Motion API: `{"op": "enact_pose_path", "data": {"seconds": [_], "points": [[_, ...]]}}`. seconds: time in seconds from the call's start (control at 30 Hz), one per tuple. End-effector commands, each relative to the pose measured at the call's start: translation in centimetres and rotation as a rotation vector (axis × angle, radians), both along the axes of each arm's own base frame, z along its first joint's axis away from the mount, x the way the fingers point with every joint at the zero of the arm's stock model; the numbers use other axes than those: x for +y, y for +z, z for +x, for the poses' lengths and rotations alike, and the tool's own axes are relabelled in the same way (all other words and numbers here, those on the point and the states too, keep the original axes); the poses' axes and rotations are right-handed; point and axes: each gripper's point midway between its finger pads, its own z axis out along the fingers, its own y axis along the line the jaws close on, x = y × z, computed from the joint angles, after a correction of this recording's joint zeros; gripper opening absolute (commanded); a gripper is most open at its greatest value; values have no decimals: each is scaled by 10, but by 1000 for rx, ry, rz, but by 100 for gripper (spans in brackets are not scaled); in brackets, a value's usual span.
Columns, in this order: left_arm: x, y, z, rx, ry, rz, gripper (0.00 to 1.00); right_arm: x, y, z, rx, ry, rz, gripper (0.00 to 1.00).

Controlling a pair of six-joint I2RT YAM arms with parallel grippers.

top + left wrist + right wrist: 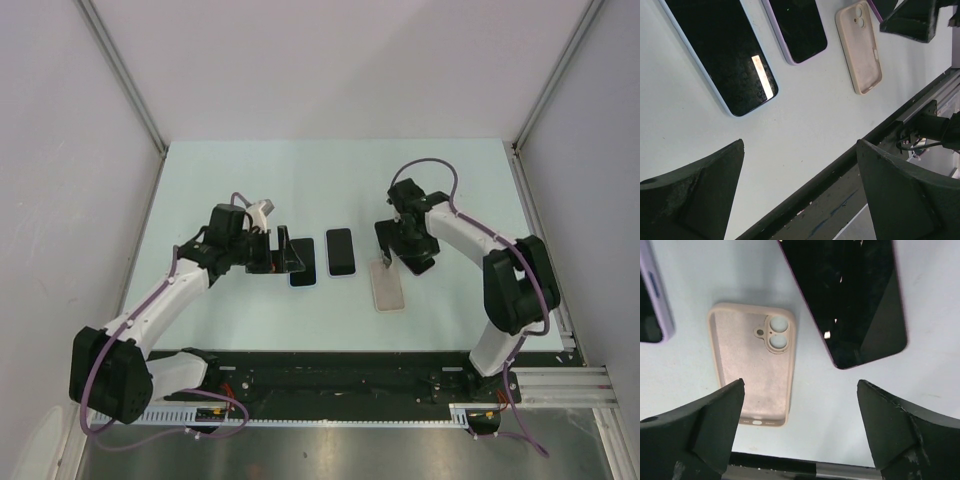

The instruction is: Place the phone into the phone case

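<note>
Two spread wide: left tool (pixel 800 142), right tool (pixel 800 383) | phone case (pixel 750 365) below right tool | phone (pixel 850 295) beside

Phone case (pixel 752 365) beige; maroon-edged phone (pixel 850 295), lilac phone (pixel 796 27), pale-blue phone (pixel 722 55), screens black

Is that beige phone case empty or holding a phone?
Empty: the beige silicone phone case lies open side up, its bare inner lining showing.

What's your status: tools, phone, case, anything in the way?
Left tool open, empty. Right tool open, empty. Beige phone case flat, inside up, no phone in it. Maroon-edged phone beside it, apart; nothing between.
</note>
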Motion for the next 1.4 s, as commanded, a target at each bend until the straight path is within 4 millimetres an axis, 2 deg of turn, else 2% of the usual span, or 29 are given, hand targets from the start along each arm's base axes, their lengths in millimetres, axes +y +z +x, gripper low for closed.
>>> {"op": "enact_pose_path", "data": {"seconds": [0.0, 0.07, 0.17, 0.2, 0.23, 0.3, 0.33, 0.43, 0.53, 0.6, 0.8, 0.87, 1.1, 1.37], "points": [[-4, 26, 8, -96, -21, -26, 98, -11, 57, 44, -288, -48, -9, 100], [-5, 26, 8, -97, -24, -28, 98, -18, 62, 57, -342, -44, -39, 100], [-4, 27, 8, -103, -19, -26, 99, -25, 56, 70, -354, -59, -36, 100], [-4, 27, 9, -102, -16, -26, 99, -36, 57, 79, -357, -74, -12, 100], [-4, 26, 9, -99, -16, -25, 99, -29, 57, 81, -343, -56, 73, 100], [-4, 26, 9, -95, -18, -27, 99, -45, 56, 90, -342, -76, 116, 100], [-4, 26, 9, -97, -17, -24, 99, -52, 55, 94, -353, -84, 90, 96], [0, 28, 11, -114, -2, -8, 100, -69, 42, 91, -324, -9, -28, 92], [2, 30, 12, -124, 6, -3, 100, -74, 29, 88, -293, 84, -121, 90], [2, 30, 12, -124, 9, -4, 100, -73, 22, 86, -277, 116, -131, 90], [4, 29, 14, -118, 14, -5, 100, -52, 12, 89, -275, 219, -55, 93], [5, 29, 13, -123, 16, -4, 100, -44, 4, 88, -262, 270, -55, 100], [2, 27, 12, -105, 1, -14, 100, -22, -12, 96, -276, 342, -33, 100], [2, 25, 13, -96, 4, -11, 100, -24, -33, 83, -193, 381, -50, 100]]}}
